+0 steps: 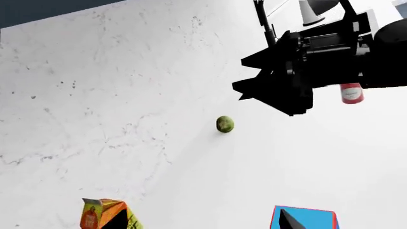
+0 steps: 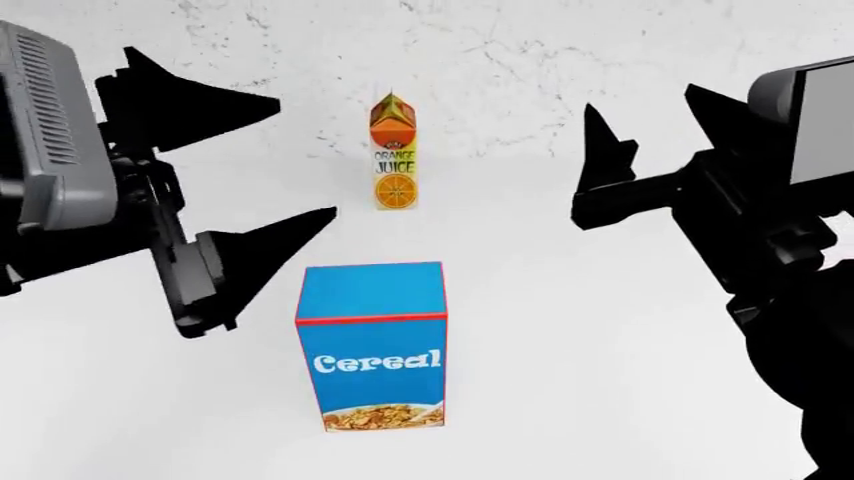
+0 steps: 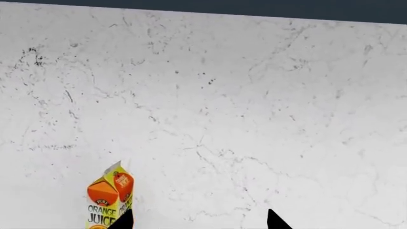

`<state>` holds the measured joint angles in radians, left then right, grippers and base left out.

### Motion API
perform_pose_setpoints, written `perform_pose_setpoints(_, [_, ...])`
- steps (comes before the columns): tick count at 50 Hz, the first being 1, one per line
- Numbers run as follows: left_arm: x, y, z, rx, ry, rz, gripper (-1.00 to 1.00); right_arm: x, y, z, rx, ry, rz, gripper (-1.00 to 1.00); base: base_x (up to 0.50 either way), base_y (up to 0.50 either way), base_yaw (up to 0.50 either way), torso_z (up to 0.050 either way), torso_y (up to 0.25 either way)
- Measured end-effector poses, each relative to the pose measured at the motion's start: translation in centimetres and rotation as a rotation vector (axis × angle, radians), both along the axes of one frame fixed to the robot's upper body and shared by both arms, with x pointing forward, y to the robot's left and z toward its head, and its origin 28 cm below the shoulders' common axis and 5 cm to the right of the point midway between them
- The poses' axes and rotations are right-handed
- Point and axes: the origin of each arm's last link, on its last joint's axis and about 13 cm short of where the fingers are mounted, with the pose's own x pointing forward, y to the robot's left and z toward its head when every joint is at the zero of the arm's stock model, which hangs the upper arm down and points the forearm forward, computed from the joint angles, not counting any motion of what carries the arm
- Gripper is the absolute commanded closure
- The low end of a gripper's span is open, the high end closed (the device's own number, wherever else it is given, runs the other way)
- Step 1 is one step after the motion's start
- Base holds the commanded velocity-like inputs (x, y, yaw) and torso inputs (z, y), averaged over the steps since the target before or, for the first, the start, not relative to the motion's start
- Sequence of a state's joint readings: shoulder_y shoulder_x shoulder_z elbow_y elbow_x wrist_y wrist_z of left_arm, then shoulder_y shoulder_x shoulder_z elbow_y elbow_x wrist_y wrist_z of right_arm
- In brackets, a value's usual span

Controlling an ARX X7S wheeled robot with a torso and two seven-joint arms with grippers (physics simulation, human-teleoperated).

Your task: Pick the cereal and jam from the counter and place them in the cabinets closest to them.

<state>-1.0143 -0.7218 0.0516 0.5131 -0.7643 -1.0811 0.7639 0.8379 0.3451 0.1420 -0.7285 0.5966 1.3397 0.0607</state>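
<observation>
My left claw open, my right claw open, both empty above surface. Cereal upright between them; jam far right. Risk: fingertip clips tall box, topples it.

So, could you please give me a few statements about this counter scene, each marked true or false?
1. The cereal stands upright on the counter. True.
2. The left gripper is shut on the cereal. False: its jaws are open and hold nothing.
3. The juice carton stands behind the cereal in the head view. True.
4. The jam lies inside the right gripper. False: that gripper is open and empty; the left wrist view shows the jam standing on the counter, partly hidden by the gripper.
5. A small green fruit sits on the counter. True.
</observation>
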Motion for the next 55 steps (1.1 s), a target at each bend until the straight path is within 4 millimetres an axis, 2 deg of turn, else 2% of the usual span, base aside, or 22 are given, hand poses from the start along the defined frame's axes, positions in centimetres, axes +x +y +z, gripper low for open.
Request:
perform_pose_setpoints(16, [1.0, 0.8, -0.8, 0.038, 0.115, -0.13, -1.0, 0.4, 0.2, -0.5, 0.002, 0.013, 0.001, -1.0, 0.0, 0.0, 0.0, 0.0, 0.0])
perform_pose_setpoints(30, [0.3, 1.0, -1.4, 0.028, 0.132, -0.262, -1.0, 0.6, 0.4, -0.7, 0.008, 0.018, -0.003, -1.0, 0.0, 0.0, 0.0, 0.0, 0.0])
perform_pose_setpoints(55, [0.8, 0.8, -4.3, 0.133, 0.23, -0.256, -1.0, 0.8, 0.3, -1.3, 0.015, 0.026, -0.01, -1.0, 0.0, 0.0, 0.0, 0.0, 0.0])
